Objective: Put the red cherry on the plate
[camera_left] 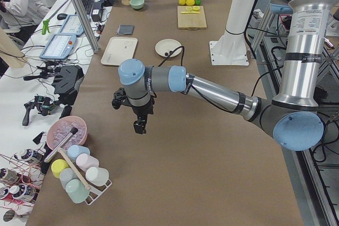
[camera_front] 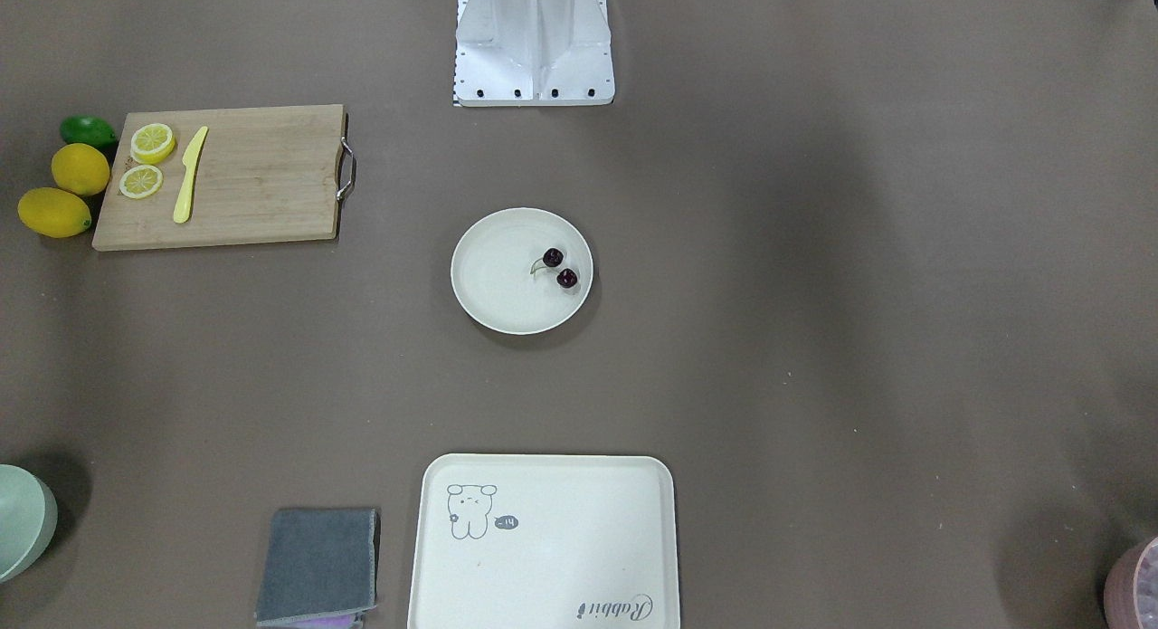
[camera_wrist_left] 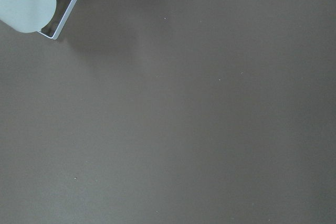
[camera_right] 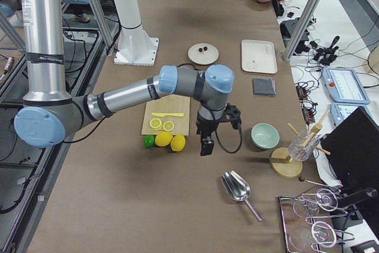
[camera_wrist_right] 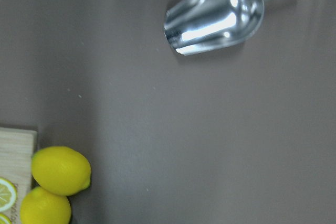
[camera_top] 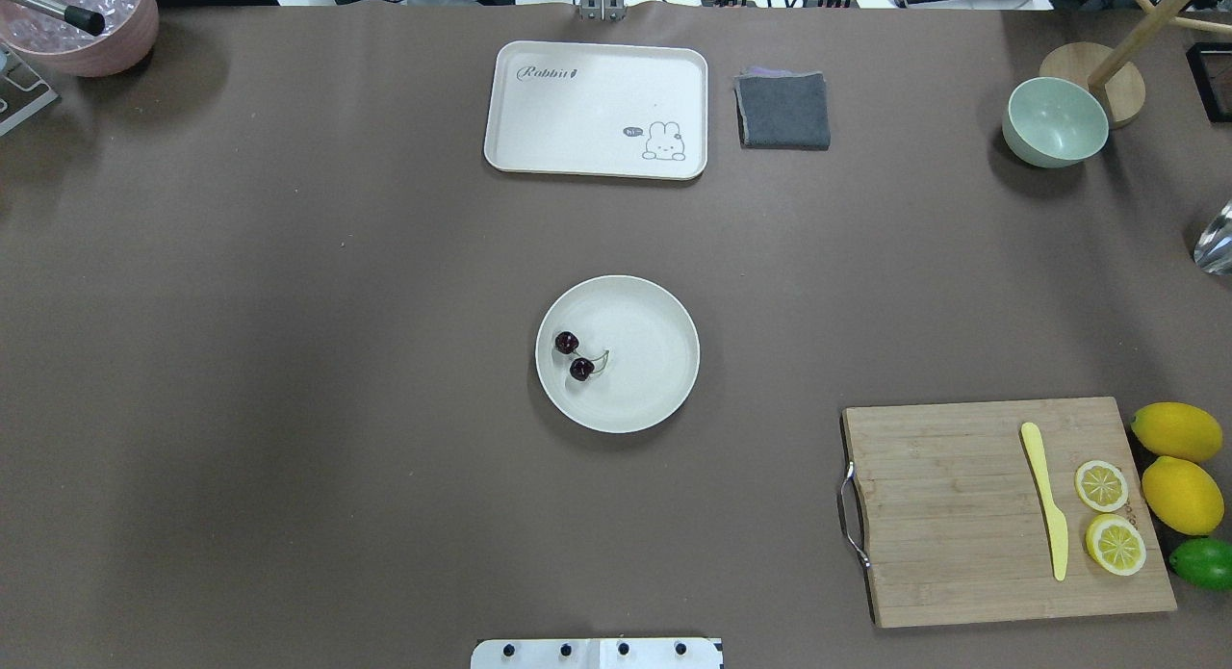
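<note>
The red cherry [camera_front: 559, 269], two dark glossy cherries joined by a thin stem, lies inside the round off-white plate [camera_front: 498, 290] at the table's middle. From overhead the cherry [camera_top: 575, 355] sits in the plate's [camera_top: 645, 361] left half. Neither gripper is near it. My left gripper [camera_left: 139, 125] hangs above bare table far off at the left end, close to the cup rack. My right gripper [camera_right: 206, 146] hangs at the right end, beside the lemons. Both show only in the side views, so I cannot tell whether they are open or shut.
A wooden cutting board [camera_top: 1001, 510] holds a yellow knife [camera_top: 1044, 501] and lemon slices, with lemons [camera_top: 1179, 462] and a lime beside it. A cream tray [camera_top: 597, 109], grey cloth [camera_top: 783, 110], green bowl [camera_top: 1055, 121], pink bowl [camera_top: 82, 19] and metal scoop [camera_wrist_right: 215, 14] lie around.
</note>
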Available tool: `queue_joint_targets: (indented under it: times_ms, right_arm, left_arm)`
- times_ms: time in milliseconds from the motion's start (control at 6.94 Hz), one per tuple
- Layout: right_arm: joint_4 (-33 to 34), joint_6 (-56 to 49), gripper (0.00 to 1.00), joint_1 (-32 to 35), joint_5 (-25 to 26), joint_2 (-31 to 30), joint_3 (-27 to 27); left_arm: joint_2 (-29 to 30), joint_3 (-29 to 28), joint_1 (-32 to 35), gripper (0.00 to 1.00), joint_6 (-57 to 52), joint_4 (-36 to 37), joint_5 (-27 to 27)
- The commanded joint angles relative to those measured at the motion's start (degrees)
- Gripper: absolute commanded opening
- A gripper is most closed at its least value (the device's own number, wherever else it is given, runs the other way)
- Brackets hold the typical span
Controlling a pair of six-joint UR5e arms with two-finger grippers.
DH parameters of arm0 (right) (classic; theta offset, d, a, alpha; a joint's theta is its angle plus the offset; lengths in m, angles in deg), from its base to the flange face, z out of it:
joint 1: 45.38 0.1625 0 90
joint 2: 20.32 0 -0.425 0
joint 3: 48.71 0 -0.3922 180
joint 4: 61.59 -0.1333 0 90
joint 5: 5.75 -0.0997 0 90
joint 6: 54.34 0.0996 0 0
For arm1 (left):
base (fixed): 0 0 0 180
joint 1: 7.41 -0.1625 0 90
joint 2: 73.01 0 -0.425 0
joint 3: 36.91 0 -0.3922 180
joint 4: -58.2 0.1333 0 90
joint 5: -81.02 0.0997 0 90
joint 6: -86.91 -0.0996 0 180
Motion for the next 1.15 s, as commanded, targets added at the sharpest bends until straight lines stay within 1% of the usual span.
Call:
queue_joint_targets:
  times_ms: [0,144,432,720,1008]
  right_arm:
    - [-11.76,-0.41,1.00,2.60,-0.44,-6.41,-5.66]
    - [-16.80,-0.32,1.00,2.60,-0.88,-6.68,-7.52]
    - [-17.38,-0.41,1.00,2.51,-0.80,-6.25,-7.72]
    - [-18.52,-0.67,1.00,2.60,-2.89,-6.33,-8.94]
    - [-18.61,-1.20,1.00,2.60,-2.47,-6.68,-8.60]
  left_arm:
    - [-0.02,-0.05,-0.14,0.98,0.00,-0.43,0.00]
    - [-0.02,-0.13,-0.23,0.98,-0.09,-0.43,0.00]
    - [-0.46,-0.05,-0.23,0.98,-0.18,-0.43,-0.01]
    - [-0.46,-0.22,-0.32,0.98,-0.09,-0.43,0.00]
    - [-0.46,-0.22,-0.41,0.98,-0.18,-0.43,0.00]
